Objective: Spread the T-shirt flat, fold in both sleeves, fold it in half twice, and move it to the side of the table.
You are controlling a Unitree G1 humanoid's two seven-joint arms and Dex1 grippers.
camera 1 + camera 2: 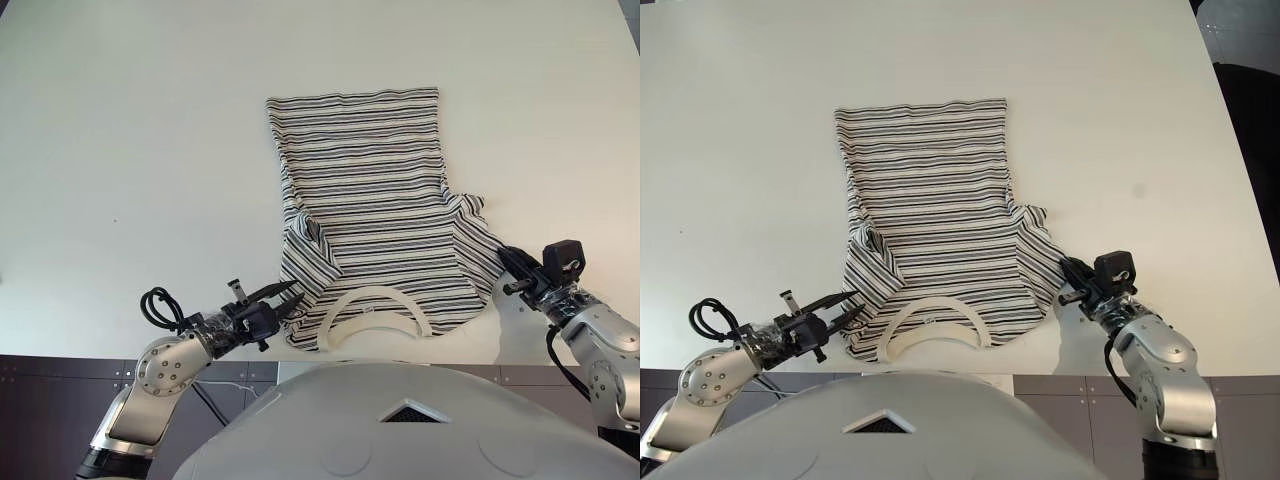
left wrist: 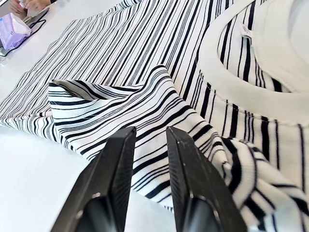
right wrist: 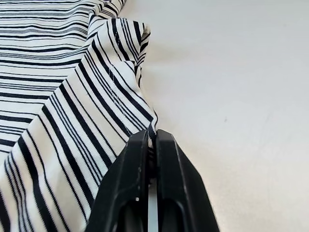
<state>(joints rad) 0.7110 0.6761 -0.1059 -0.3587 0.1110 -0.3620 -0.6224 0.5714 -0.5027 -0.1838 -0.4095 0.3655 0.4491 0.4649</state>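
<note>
A black-and-white striped T-shirt (image 1: 368, 200) lies on the white table (image 1: 130, 150), its white collar (image 1: 372, 298) nearest me and its hem at the far end. The left sleeve is partly turned in over the body; the right one still sticks out. My left gripper (image 1: 288, 299) sits at the shirt's near left shoulder corner; in the left wrist view its fingers (image 2: 124, 145) stand slightly apart, open, just short of the folded left sleeve (image 2: 111, 96). My right gripper (image 3: 152, 136) is shut on the edge of the right sleeve (image 3: 96, 111), at the shirt's near right side (image 1: 1040, 262).
The table's near edge (image 1: 90, 352) runs just behind both grippers. Bare tabletop extends to the left, to the right (image 1: 1140, 150) and beyond the hem. A purple packet (image 2: 12, 31) lies far off at the table's far side.
</note>
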